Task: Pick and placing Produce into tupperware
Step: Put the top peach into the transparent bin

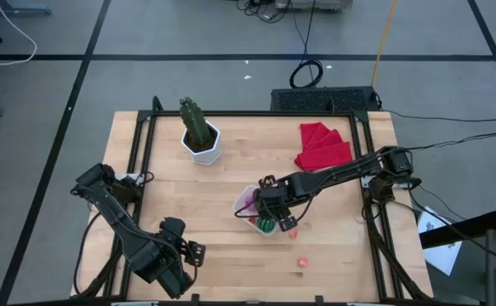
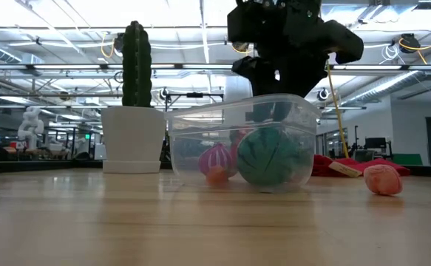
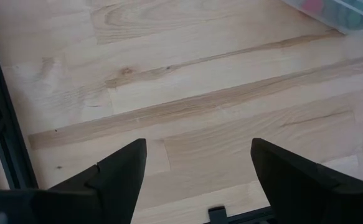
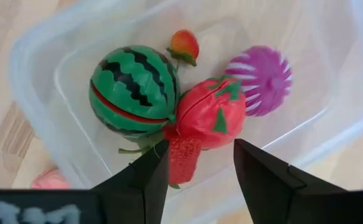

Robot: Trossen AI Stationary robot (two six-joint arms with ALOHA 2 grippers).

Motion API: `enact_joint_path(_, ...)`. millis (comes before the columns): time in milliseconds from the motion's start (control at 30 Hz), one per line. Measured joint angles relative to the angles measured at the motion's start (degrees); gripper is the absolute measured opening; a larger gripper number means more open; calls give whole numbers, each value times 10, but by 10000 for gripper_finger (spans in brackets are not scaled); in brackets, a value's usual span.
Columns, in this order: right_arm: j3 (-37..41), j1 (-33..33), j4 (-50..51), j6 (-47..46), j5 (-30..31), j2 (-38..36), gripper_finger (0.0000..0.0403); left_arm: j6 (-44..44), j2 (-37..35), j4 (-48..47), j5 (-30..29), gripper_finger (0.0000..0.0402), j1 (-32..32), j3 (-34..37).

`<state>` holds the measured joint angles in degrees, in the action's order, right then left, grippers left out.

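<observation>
Right gripper: it hangs directly over the tupperware, jaws parted, nothing held between them.
Left gripper: it waits near the front left of the surface, jaws apart and empty.
Produce inside: the striped melon, the purple ridged piece, a red fruit and a small strawberry lie together in the tupperware.
Produce outside: one pink berry lies well apart toward the front; another pink piece lies just beside the container wall.
Risk: the piece beside the wall is awkward (little room there, I think); a descending finger could push the light container or roll the berry away.
</observation>
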<state>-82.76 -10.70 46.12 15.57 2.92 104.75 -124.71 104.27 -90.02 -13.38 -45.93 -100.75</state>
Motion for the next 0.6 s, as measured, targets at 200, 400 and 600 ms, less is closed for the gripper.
enact_joint_path(200, -29, -11, -5, 23, 2, -40, 169, 1, 0, 0, -2, 292, 0, 0)
enact_joint_path(400, -35, -40, 75, -7, 0, -117, 169, 0, 0, 0, -2, 292, 1, 0)
enact_joint_path(600, 5, -67, 157, -86, 0, -175, 169, -2, 0, 0, -2, 292, 1, 0)
